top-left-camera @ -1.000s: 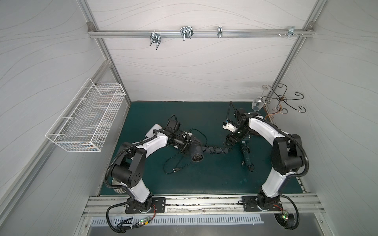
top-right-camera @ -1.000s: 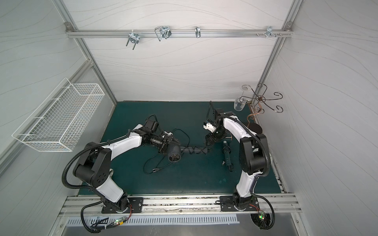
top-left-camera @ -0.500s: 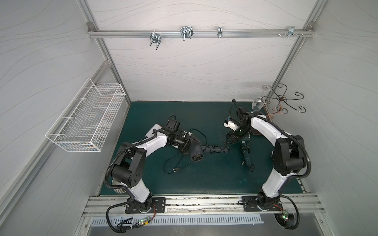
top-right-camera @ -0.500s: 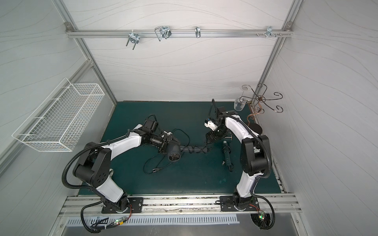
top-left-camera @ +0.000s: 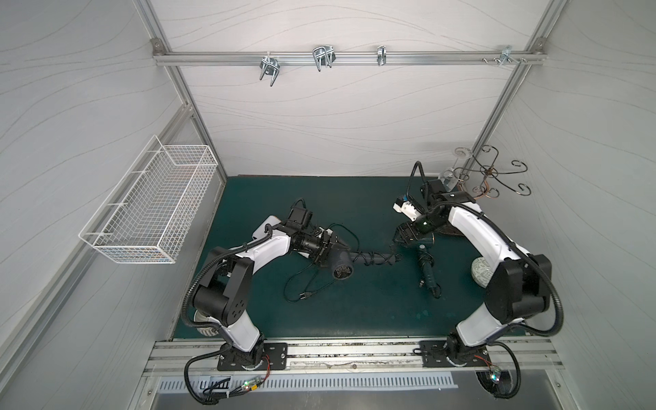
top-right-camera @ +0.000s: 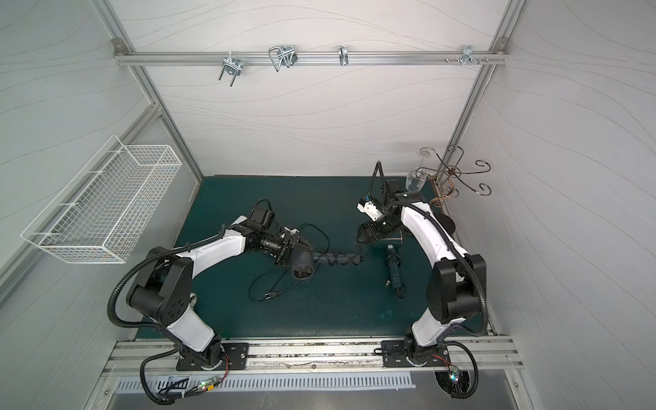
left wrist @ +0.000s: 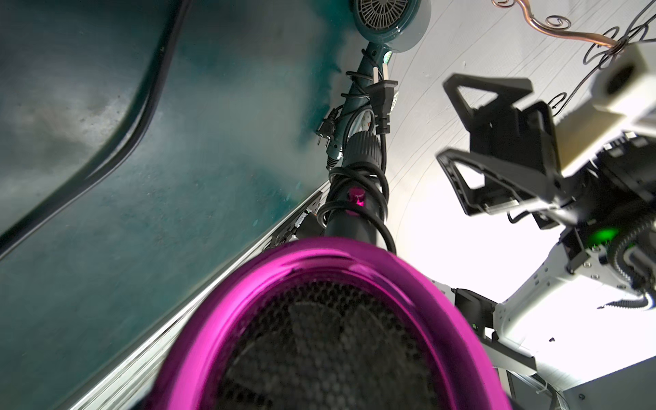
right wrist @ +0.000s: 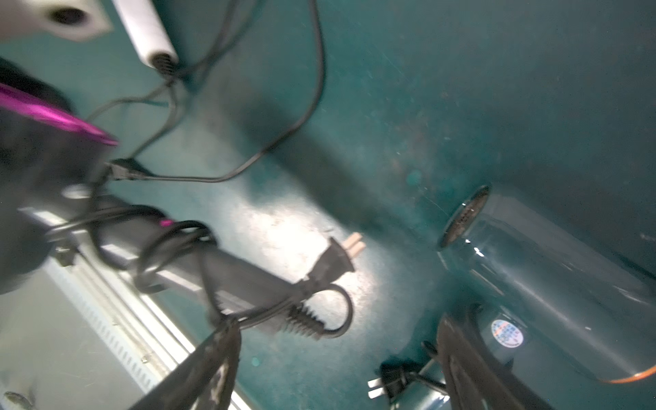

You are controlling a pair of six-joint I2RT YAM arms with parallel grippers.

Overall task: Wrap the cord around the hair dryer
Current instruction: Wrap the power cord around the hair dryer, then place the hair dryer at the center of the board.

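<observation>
A black hair dryer with a magenta ring is held just above the green mat, handle pointing right. My left gripper is shut on its head. Its black cord coils around the handle, and the plug hangs at the handle's end. My right gripper hovers open just behind that end, holding nothing. One of its fingers is at the cord there; I cannot tell whether it touches.
A teal hair dryer with its own wrapped cord lies on the mat right of the handle end. A loose cord with a plug lies in front of the held dryer. A wire basket hangs left; a metal stand stands back right.
My right gripper has drawn back a little from the handle's end, toward the rear, and its jaws have widened slightly. The left arm and the hair dryer have stayed put.
</observation>
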